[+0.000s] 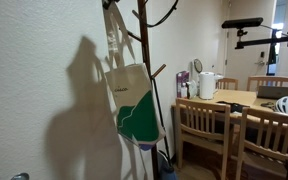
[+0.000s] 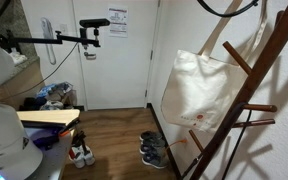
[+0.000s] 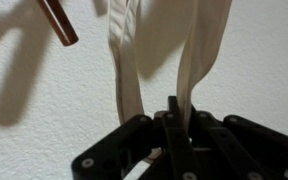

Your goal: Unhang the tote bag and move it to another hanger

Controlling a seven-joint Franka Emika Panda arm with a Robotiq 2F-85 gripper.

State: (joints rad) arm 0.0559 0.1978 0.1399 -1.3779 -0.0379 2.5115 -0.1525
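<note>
Tool state: tool closed, apparently on one handle of the tote bag; jaws pressed together in the wrist view, right-hand strap ending between them; contact line partly hidden, so depth of grip cannot be told.
Second strap: left-hand strap running just beside the tool, seemingly outside the jaws.
Nearest obstacle: brown peg near the straps, apart from them, at the corner of the wrist view.
Bag location: hanging free just beside the coat-stand pole, handles rising to the frame's top edge in an exterior view; body also seen from its plainer side.
Step in hand (judged): carry the bag to the hanger.
Method: keep the grip firm and the bag hanging steady before moving sideways.
Method: bring the strap loop above the tip of the slanted peg, then lower along the slant until the strap seats at the peg root.
Method: gather or guide the loose strap so that both handles, not one, pass over the peg.
Method: release only once the peg carries the weight.
Risk: loose strap snagging on a neighbouring peg; swing of the body against the pole.
Long axis: vertical, handles to base.
Pointing: mouth up, base down; printed face toward the exterior camera that shows the green shape.
</note>
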